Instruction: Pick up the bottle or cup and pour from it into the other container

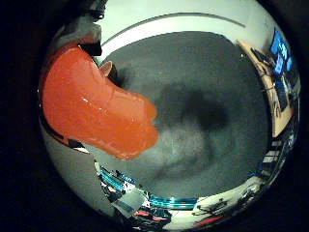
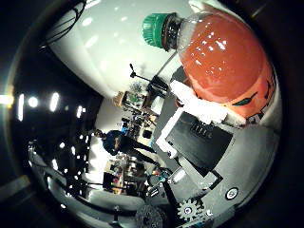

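my hand (image 2: 199, 137) has its white and black fingers curled round the bottle (image 2: 223, 61) of orange drink, pressed close against my palm and lifted clear above the dark grey mat (image 1: 203, 87). its green cap (image 2: 156, 29) looks still screwed on. i judge this the carry step. i see a small brown cup beyond the bottle, so next i must reach it, then tilt.

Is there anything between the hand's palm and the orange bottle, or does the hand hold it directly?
Nothing lies between them. In the thumb side view, the hand has white and black finger parts pressed directly against the orange bottle, green cap still on.
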Robot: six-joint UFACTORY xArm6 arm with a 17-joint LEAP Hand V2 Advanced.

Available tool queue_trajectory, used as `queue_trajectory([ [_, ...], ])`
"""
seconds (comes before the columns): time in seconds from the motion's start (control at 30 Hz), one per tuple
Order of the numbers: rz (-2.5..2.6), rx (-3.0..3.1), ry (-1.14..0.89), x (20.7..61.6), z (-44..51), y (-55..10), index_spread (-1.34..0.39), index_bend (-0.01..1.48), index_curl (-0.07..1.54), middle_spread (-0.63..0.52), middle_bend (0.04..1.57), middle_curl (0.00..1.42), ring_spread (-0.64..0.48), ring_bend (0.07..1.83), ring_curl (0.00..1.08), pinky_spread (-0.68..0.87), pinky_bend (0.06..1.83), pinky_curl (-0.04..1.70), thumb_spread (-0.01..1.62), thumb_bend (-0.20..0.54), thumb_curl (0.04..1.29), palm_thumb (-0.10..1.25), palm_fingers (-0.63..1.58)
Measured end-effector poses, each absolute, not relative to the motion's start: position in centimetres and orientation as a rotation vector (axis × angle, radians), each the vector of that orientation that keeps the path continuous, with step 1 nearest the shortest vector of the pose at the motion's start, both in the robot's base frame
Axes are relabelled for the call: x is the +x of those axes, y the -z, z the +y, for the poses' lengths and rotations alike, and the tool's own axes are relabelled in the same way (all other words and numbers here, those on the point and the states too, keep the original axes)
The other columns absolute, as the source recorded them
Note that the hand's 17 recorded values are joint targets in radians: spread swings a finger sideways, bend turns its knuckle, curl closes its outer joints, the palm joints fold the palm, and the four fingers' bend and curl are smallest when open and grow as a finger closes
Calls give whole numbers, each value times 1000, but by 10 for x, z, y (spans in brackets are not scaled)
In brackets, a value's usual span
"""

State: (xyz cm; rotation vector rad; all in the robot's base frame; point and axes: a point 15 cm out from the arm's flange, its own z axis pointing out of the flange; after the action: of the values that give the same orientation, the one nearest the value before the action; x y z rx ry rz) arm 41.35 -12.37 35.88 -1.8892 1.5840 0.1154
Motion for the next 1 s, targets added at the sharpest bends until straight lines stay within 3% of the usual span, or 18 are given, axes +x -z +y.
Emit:
queue_trajectory([
  [0.5, 1788, -2178, 22, 427, -76, -358, -225, 1064, 872, -109, 1353, 724, -218, 1322, 764, -210, 1362, 897, 706, -23, 787, 945, 1132],
  [1.0, 1840, -2409, 322, 462, -30, -373, -204, 1091, 827, -107, 1345, 711, -190, 1386, 726, -209, 1315, 945, 745, -24, 743, 983, 1156],
])
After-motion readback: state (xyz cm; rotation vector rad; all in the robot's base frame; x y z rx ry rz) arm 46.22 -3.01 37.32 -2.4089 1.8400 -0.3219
